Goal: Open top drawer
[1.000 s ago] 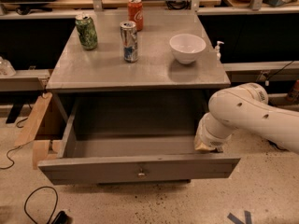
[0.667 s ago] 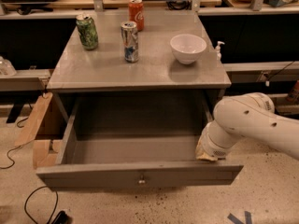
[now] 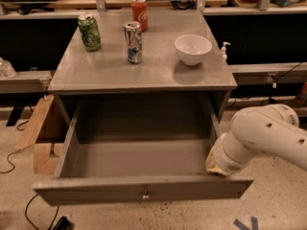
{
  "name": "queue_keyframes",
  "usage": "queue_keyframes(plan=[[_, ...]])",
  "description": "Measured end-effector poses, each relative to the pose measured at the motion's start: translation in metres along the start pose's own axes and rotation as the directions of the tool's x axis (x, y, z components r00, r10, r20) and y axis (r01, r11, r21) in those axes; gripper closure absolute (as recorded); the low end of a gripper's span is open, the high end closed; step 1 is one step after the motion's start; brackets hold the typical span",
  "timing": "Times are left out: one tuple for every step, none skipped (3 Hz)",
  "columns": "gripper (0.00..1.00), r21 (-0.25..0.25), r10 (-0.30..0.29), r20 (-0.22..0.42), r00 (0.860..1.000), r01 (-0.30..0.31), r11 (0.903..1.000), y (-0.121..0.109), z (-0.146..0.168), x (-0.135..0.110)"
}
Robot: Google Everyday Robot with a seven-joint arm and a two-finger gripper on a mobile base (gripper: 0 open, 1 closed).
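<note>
– Since a second ago the top drawer (image 3: 86,191) has slid further out towards me, and the arm (image 3: 268,135) has drawn back down and to the right with it.

– Where does the drawer sit now?

– Pulled well out from under the grey table (image 3: 144,78). I can see its whole floor and both side walls, and nothing lies in the box. The small brass knob (image 3: 145,194) shows in the middle of the flat front.

– And the gripper?

– I have the gripper (image 3: 217,166) at the drawer's front right corner, low against the right wall just behind the front panel. The white wrist covers it from my side, so I cannot tell whether it is spread or closed on anything.

– What's on top?

– Three cans and a bowl, all upright. I see a green can (image 3: 89,31) at the back left, a red can (image 3: 139,13) at the back edge, and a silver and blue can (image 3: 134,42) between and in front of them. A white bowl (image 3: 193,49) stands to the right. A small pump bottle (image 3: 224,51) shows just past the table's right edge.

– Anything beside the table?

– A cardboard box (image 3: 41,138) on the floor, close to the drawer's left wall.
</note>
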State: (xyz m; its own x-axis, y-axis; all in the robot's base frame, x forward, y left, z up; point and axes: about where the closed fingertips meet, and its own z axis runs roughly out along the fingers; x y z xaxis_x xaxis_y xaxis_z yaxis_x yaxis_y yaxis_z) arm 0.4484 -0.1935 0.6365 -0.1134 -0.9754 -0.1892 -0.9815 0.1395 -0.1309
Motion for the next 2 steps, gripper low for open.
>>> queue_keyframes(plan=[[0.83,0.000,0.000,0.000,1.000,0.000,1.0000,-0.0016,0.0004,-0.0007],[0.52,0.001,-0.002,-0.001,1.000,0.002,1.0000,-0.0011,-0.0003,-0.0011]])
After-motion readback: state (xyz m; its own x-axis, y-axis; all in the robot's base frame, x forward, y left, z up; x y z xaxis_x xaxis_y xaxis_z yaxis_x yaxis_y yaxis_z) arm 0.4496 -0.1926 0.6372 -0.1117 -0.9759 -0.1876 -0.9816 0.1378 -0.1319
